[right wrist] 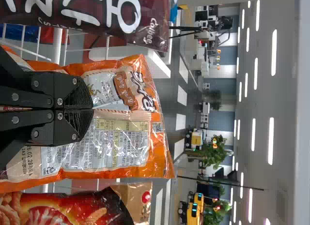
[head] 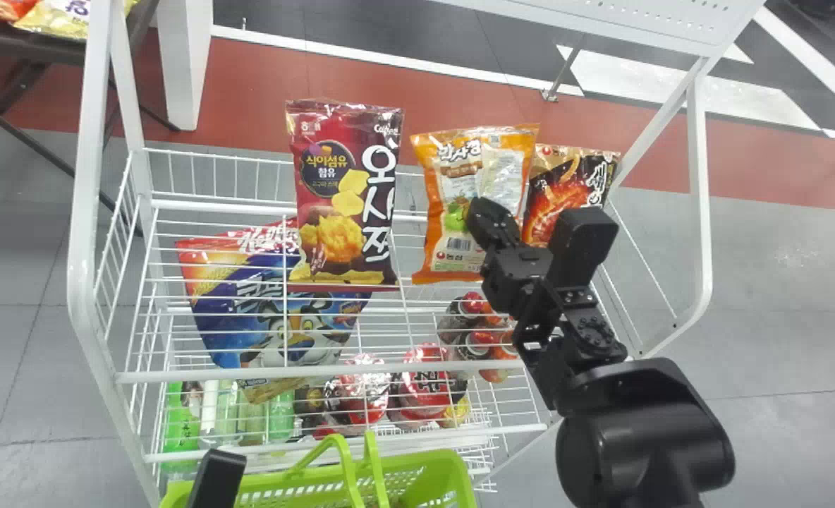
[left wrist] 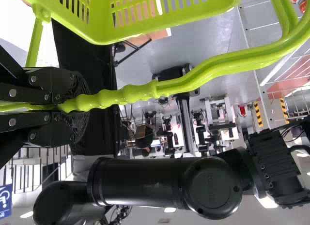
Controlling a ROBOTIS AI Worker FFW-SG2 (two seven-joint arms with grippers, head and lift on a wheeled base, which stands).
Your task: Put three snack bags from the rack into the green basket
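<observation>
As the basket (left wrist: 99,27) must hang by the rack's near edge (head: 319,370), the left hand (left wrist: 86,104) clamps its handle (left wrist: 193,80), the right hand (right wrist: 93,109) an orange bag (right wrist: 116,162) for lifting

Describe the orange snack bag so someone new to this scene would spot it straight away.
Find the white wire rack and look along its upper row. The orange snack bag stands between the dark red bag and the black-and-red bag. Its bright orange border and the right gripper shut on it set it apart.
</observation>
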